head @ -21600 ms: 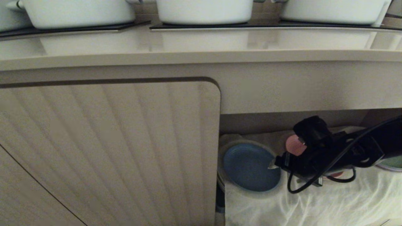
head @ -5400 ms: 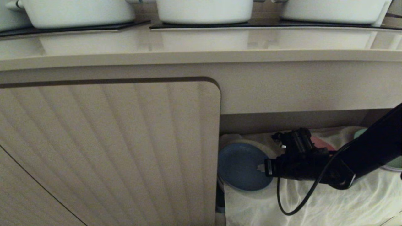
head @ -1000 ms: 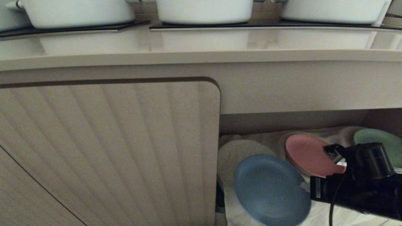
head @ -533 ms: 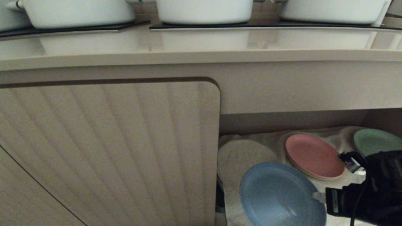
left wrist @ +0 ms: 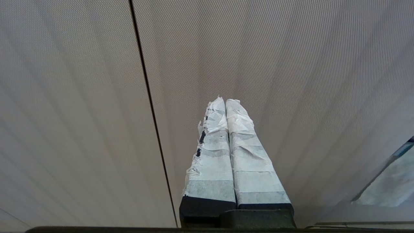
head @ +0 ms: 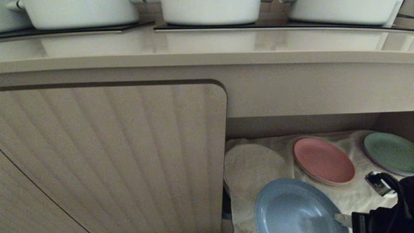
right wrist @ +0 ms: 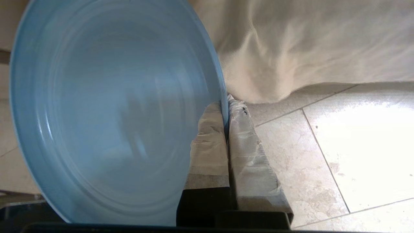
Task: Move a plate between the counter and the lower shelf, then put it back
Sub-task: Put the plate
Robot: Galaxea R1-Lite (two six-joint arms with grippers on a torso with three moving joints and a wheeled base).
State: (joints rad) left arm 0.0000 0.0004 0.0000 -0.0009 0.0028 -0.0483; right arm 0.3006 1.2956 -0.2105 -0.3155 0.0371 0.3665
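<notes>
Right gripper clamps the plate by its rim, near front of the lower shelf, seemingly lifted off cloth. Left gripper closed, empty, facing cabinet door.

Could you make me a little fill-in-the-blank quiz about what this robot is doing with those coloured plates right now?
1. The right gripper is shut on the rim of the ____ plate.
2. Left lying on the white cloth of the lower shelf are the green plate and the ____ plate.
3. The left gripper faces a ribbed cabinet door, its fingers ____.

Missing words: light blue; pink; shut
</notes>
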